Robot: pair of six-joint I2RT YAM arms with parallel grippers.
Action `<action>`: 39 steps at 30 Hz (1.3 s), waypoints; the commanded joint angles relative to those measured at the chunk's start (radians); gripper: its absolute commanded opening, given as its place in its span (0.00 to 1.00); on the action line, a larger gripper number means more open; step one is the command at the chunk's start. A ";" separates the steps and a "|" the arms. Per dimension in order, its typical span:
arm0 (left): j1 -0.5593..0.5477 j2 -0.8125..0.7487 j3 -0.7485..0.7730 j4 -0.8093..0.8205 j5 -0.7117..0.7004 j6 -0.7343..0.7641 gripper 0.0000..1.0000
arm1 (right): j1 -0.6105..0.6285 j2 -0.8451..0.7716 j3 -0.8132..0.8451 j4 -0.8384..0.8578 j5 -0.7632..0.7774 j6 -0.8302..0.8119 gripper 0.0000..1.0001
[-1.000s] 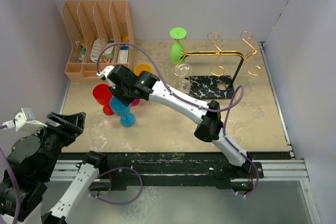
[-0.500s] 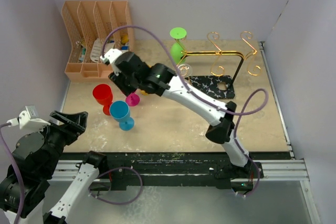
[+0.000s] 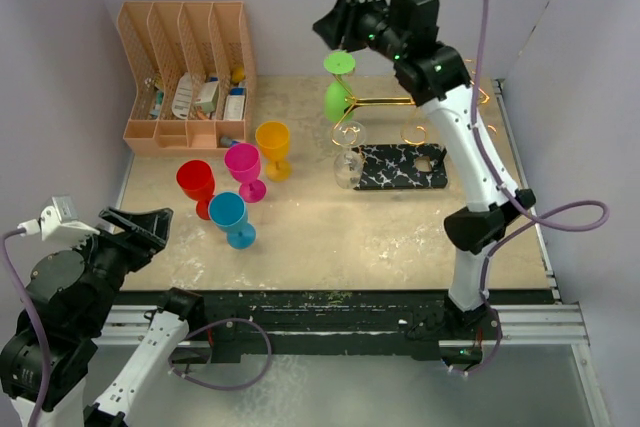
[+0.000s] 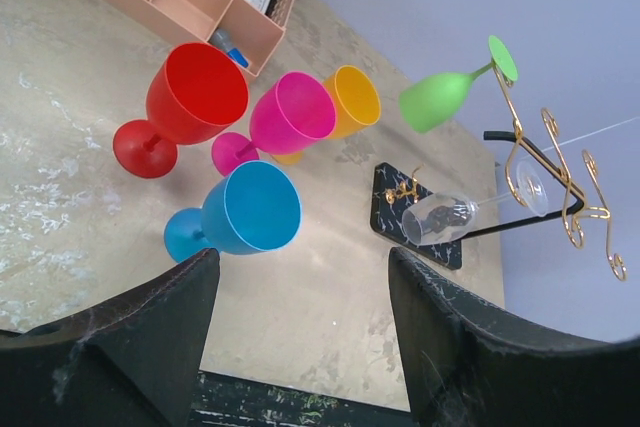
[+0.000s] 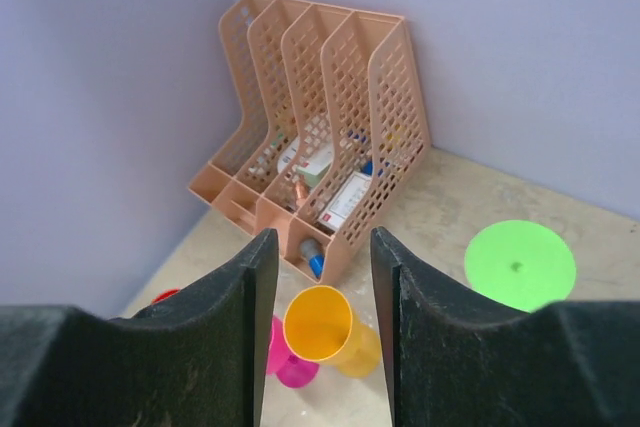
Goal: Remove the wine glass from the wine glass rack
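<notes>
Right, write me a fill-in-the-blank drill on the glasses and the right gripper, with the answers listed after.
1. Beside the clear glass, a ____ glass hangs foot-up on the wine glass rack.
2. ____ coloured glasses stand upright on the table.
3. Of those, the one nearest the arm bases is ____.
4. The right gripper has its jaws ____.
Missing words: green; four; blue; open.

On your worktop point(image 3: 330, 232) stand a red goblet point(image 3: 196, 181), a blue goblet point(image 3: 229, 213), a pink goblet point(image 3: 242, 160) and a yellow goblet point(image 3: 272, 137), upright and close together. Behind them, far left, sits the orange slotted file organiser point(image 3: 200, 37), holding small items.
</notes>
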 commanded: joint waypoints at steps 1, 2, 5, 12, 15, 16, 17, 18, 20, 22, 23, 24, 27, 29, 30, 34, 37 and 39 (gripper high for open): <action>-0.003 0.014 -0.015 0.077 0.039 0.027 0.72 | -0.213 0.018 -0.136 0.225 -0.339 0.296 0.44; -0.004 0.016 -0.017 0.080 0.044 0.028 0.72 | -0.260 0.019 -0.179 0.288 -0.399 0.357 0.43; -0.004 0.021 -0.019 0.084 0.051 0.026 0.72 | -0.340 0.019 -0.292 0.455 -0.490 0.469 0.43; -0.004 0.015 -0.053 0.094 0.051 0.013 0.72 | -0.380 0.073 -0.294 0.406 -0.423 0.501 0.43; -0.004 0.027 -0.057 0.102 0.055 0.016 0.72 | -0.380 0.118 -0.235 0.345 -0.410 0.480 0.43; -0.003 0.032 -0.058 0.104 0.057 0.017 0.72 | -0.380 0.128 -0.219 0.330 -0.401 0.470 0.43; -0.004 0.035 -0.059 0.105 0.057 0.019 0.72 | -0.380 0.132 -0.215 0.320 -0.389 0.459 0.43; -0.003 0.039 -0.059 0.107 0.059 0.020 0.72 | -0.380 0.133 -0.216 0.316 -0.379 0.449 0.43; -0.004 0.042 -0.065 0.111 0.060 0.022 0.72 | -0.379 0.135 -0.215 0.296 -0.375 0.431 0.42; -0.003 0.044 -0.074 0.118 0.064 0.022 0.72 | -0.378 0.146 -0.200 0.261 -0.371 0.409 0.42; -0.004 0.044 -0.079 0.120 0.067 0.020 0.72 | -0.378 0.151 -0.190 0.243 -0.367 0.399 0.41; -0.004 0.044 -0.084 0.123 0.071 0.018 0.72 | -0.378 0.158 -0.181 0.225 -0.361 0.386 0.41; -0.003 0.045 -0.095 0.127 0.079 0.014 0.72 | -0.376 0.165 -0.163 0.172 -0.327 0.352 0.40; -0.004 0.045 -0.101 0.131 0.083 0.012 0.72 | -0.373 0.171 -0.150 0.143 -0.321 0.332 0.40; -0.004 0.047 -0.104 0.133 0.085 0.011 0.72 | -0.372 0.179 -0.141 0.130 -0.323 0.323 0.40; -0.002 0.052 -0.108 0.137 0.093 0.008 0.72 | -0.362 0.217 -0.085 0.057 -0.340 0.292 0.39; -0.004 0.051 -0.111 0.137 0.096 0.006 0.72 | -0.357 0.207 -0.115 0.078 -0.352 0.288 0.40; -0.003 0.048 -0.111 0.132 0.094 0.007 0.72 | -0.355 0.208 -0.121 0.075 -0.356 0.288 0.40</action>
